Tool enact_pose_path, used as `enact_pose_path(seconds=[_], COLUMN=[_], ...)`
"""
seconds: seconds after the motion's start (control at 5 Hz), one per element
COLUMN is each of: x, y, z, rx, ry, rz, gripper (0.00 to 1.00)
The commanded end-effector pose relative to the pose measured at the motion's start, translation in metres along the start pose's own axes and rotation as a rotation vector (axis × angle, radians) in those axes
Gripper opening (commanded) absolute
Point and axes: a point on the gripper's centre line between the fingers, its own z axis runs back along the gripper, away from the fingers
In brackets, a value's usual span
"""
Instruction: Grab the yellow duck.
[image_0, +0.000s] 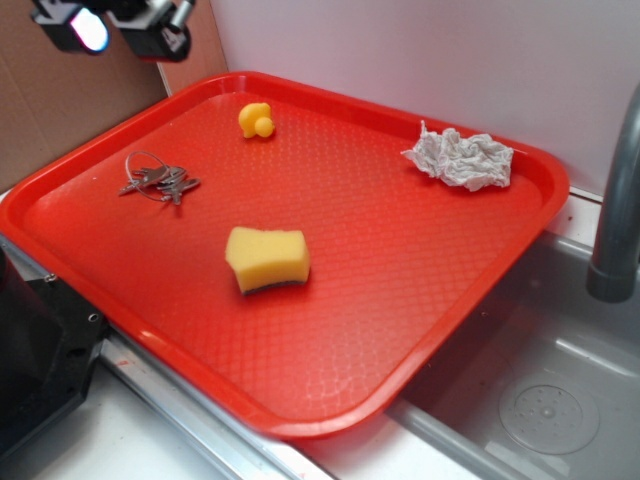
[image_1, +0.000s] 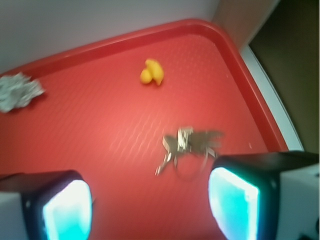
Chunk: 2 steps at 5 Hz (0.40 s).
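The yellow duck (image_0: 256, 120) (image_1: 151, 72) sits alone near the far edge of the red tray (image_0: 420, 330) (image_1: 100, 125). A bunch of keys (image_0: 158, 181) (image_1: 187, 145) lies nearer the tray's left side, a yellow sponge (image_0: 267, 259) toward the middle, and a crumpled paper towel (image_0: 460, 157) (image_1: 17, 91) at the far right corner. The hand (image_1: 150, 205) (image_0: 112, 28) hangs high above the tray's left corner, its fingers (image_1: 235, 197) spread wide apart and holding nothing, well away from the duck.

1. The yellow duck (image_1: 151, 72) sits on the red tray (image_1: 100, 125) toward twelve o'clock.
2. A bunch of keys (image_1: 187, 145) lies near centre.
3. Crumpled paper (image_1: 19, 91) lies at nine o'clock.
4. Two fingers (image_1: 235, 200) stand wide apart, holding nothing.
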Motion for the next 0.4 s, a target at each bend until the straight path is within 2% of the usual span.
enact_pose_path(seconds=[0.0,0.2], x=[0.048,0.066], y=[0.019,0.018], z=[-0.053,-0.078], rx=[-0.001,0.0], ry=[-0.046,-0.035], rz=[0.025,0.019], gripper=[1.0,1.0])
